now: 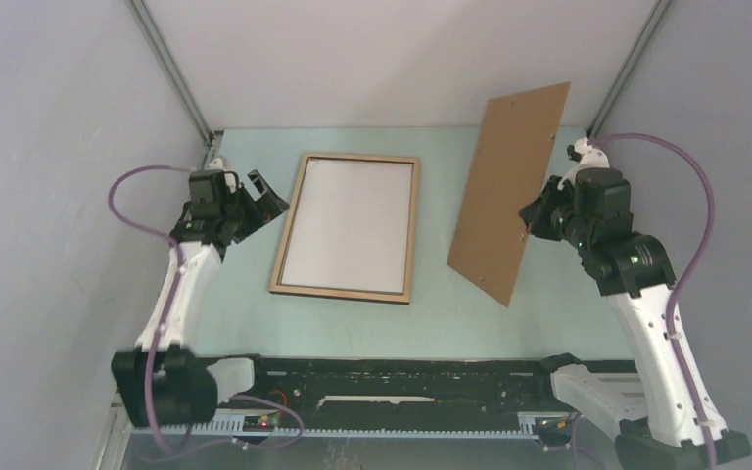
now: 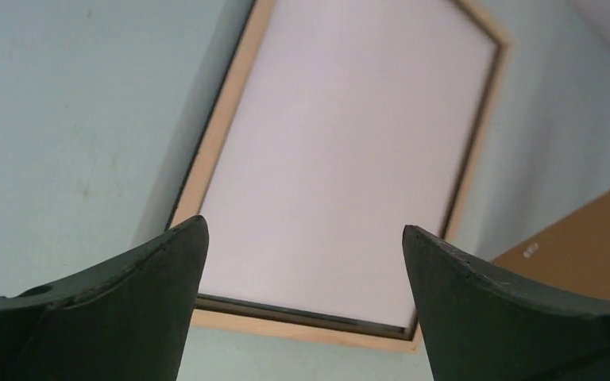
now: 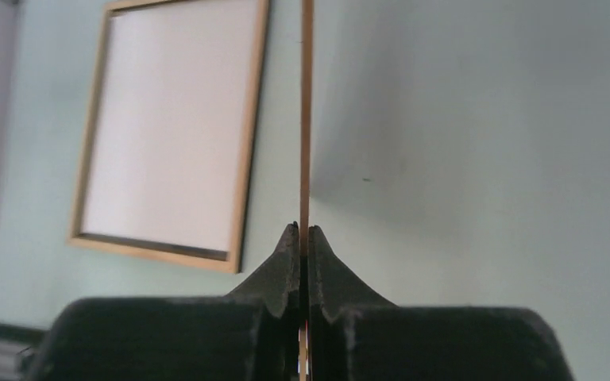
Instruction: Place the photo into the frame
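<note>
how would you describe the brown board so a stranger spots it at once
Look to the right side of the pale green table, where the right gripper pinches a thin edge. That is the brown board: plain and raised at a tilt, unlike the wood-rimmed frame lying flat to its left.

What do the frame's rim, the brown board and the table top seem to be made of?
The frame rim looks like light wood, probably unpainted: pale tan and matte. The brown board seems to be thin pressed fibreboard or card, judging by its even brown face and the very slim edge pinched in the right gripper. The table top is smooth, pale green and matte; its material is unclear.
</note>
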{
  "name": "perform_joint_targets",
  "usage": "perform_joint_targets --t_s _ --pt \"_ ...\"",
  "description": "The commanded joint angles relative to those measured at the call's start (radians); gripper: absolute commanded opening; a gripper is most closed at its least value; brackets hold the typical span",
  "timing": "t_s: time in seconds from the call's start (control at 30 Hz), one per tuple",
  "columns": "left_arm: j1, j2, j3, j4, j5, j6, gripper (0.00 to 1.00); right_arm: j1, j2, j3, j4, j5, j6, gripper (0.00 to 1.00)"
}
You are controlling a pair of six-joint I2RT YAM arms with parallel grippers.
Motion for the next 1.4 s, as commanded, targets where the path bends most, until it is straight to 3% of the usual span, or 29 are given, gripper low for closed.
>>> perform_joint_targets --t_s 0.0,0.1,0.2,0.33,0.53,0.9,1.37 --pt "0.045 0.176 -0.001 0.128 0.031 -0.028 0.98 -0.170 0.051 0.009 0.144 -0.539 0.012 0.00" --pt "0.052 0.323 0.079 0.119 -0.008 0.028 0.95 -0.264 0.075 0.037 0.141 -0.644 0.034 0.00" --pt "0.056 0.467 0.161 0.106 0.031 0.103 0.94 -0.312 0.083 0.061 0.117 -0.620 0.037 0.00" --pt "0.066 0.638 0.239 0.100 0.136 0.130 0.92 -0.325 0.107 0.051 0.117 -0.663 0.051 0.00" --pt "0.066 0.801 0.358 0.076 0.178 0.125 0.86 -0.330 0.117 -0.013 0.187 -0.735 0.098 0.00" --pt "0.058 0.917 0.355 0.092 0.299 0.139 0.71 -0.357 0.179 -0.125 0.432 -1.000 0.294 0.00" --pt "-0.045 0.942 0.338 0.162 0.484 0.061 0.75 -0.197 0.504 -0.177 0.831 -0.999 0.443 0.00"
